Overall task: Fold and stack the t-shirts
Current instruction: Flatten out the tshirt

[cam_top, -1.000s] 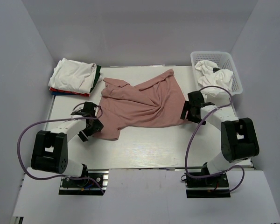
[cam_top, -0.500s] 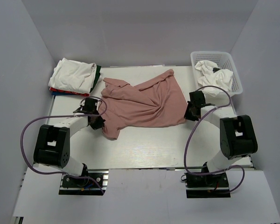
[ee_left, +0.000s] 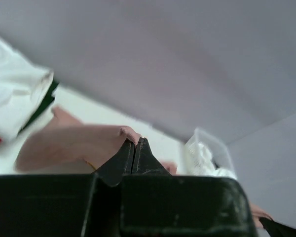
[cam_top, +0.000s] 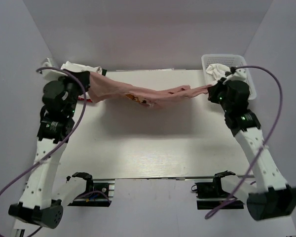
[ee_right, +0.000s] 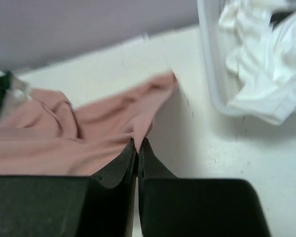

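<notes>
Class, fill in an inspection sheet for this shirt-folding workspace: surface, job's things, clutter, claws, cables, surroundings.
Surface: white table, shadowed beneath the hanging shirt.
Job's things: pink t-shirt stretched in the air between both claws; folded stack at back left; white shirts crumpled in basket at back right.
Clutter: nothing seen.
Claws: left claw and right claw each shut on a pink t-shirt edge.
Cables: purple cables loop free off both arms.
Surroundings: plain grey walls.

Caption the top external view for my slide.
Left arm and right arm hold the pink t-shirt stretched above the table, between folded stack and basket.
</notes>
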Motion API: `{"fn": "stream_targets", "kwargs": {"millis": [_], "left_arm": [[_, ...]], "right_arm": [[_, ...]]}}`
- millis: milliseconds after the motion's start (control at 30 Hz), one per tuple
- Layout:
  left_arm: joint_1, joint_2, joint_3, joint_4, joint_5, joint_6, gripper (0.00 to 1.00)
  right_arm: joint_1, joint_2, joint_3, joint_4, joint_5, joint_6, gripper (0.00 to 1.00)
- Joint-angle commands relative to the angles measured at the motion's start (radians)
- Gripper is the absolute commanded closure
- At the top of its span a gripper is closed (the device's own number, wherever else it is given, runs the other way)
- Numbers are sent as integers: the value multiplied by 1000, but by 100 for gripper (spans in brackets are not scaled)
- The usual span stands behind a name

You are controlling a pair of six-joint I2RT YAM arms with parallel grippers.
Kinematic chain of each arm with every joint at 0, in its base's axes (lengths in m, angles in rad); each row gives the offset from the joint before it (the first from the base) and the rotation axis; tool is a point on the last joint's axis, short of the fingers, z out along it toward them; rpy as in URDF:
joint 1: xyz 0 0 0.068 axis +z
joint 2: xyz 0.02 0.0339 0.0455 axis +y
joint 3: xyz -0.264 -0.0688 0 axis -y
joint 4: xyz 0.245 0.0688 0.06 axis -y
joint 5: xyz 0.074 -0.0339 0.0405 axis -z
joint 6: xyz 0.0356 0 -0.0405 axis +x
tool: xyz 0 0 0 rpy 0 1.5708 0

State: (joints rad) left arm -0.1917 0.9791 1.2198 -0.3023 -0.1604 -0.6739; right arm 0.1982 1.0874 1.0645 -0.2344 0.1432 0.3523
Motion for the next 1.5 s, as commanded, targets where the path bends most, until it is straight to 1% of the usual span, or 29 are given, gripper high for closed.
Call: {"fn": "stream_targets", "kwargs": {"millis": [0, 133, 233, 300, 367, 400, 433, 467, 567, 633, 733, 767, 800, 933, 967, 1000, 1033, 1067, 1100, 1133, 1200, 1233, 1267, 1300, 1333, 1367, 1400, 1433, 1467], "left_arm": [[0, -22, 110, -44, -50, 74, 100], [9, -76, 213, -54, -74, 103, 100], [9, -123, 294, -63, -31, 123, 100], [9, -142, 368, -73, -31, 134, 100], [18, -154, 424, -74, -31, 157, 100], [18, -154, 490, -84, -31, 157, 100], [18, -154, 526, -93, -31, 180, 100], [18, -140, 600, -93, -40, 180, 100], [18, -88, 735, -116, -50, 212, 100], [18, -53, 785, -116, -59, 223, 100], [9, 13, 820, -100, -31, 255, 100], [9, 36, 851, -100, -31, 266, 100], [9, 90, 865, -100, -31, 266, 100], [9, 217, 856, -68, -44, 290, 100], [9, 246, 856, -67, -59, 290, 100], [9, 277, 845, -67, -70, 290, 100], [21, 308, 818, -51, -70, 299, 100], [21, 373, 802, -50, -79, 300, 100], [21, 406, 756, -29, -93, 300, 100], [21, 436, 724, -6, -93, 309, 100], [21, 527, 652, 84, -79, 327, 100], [21, 561, 588, 115, -62, 338, 100], [21, 596, 566, 136, -62, 338, 100], [21, 684, 554, 147, -44, 350, 94], [21, 735, 554, 147, -25, 361, 72], [21, 789, 554, 147, -13, 361, 53], [21, 846, 596, 147, -2, 376, 36], [21, 972, 628, 115, -2, 376, 1], [31, 1039, 671, 83, 11, 376, 0]], "right_arm": [[3, -130, 54, -12, 7, -50, 100], [1, -248, 170, -104, 45, -96, 100], [1, -320, 247, -134, 79, -96, 100], [3, -377, 270, -138, 84, -104, 100], [-2, -391, 357, -167, 81, -121, 100], [0, -396, 383, -198, 76, -133, 100], [3, -397, 453, -219, 75, -136, 100], [0, -418, 472, -227, 73, -144, 100], [3, -420, 519, -235, 94, -136, 100], [3, -425, 517, -227, 82, -139, 100], [4, -409, 531, -212, 84, -148, 100], [4, -382, 532, -210, 88, -150, 100], [4, -371, 537, -209, 91, -153, 100], [3, -291, 499, -184, 111, -151, 100], [3, -241, 486, -180, 128, -145, 100], [6, -222, 445, -157, 136, -142, 100], [1, -210, 431, -148, 139, -138, 100], [3, -148, 413, -135, 137, -130, 100], [-2, -126, 353, -100, 137, -125, 100], [0, -56, 327, -83, 142, -113, 100], [-6, -2, 243, -10, 148, -110, 100], [-5, 90, 226, 4, 148, -96, 100], [-11, 126, 200, 33, 154, -95, 100], [-13, 159, 183, 65, 150, -96, 100], [-11, 269, 177, 76, 151, -72, 100], [-22, 310, 184, 81, 147, -70, 100], [-22, 347, 189, 90, 144, -72, 75], [-29, 458, 201, 131, 116, -85, 52], [-29, 497, 215, 135, 87, -94, 12]]}}
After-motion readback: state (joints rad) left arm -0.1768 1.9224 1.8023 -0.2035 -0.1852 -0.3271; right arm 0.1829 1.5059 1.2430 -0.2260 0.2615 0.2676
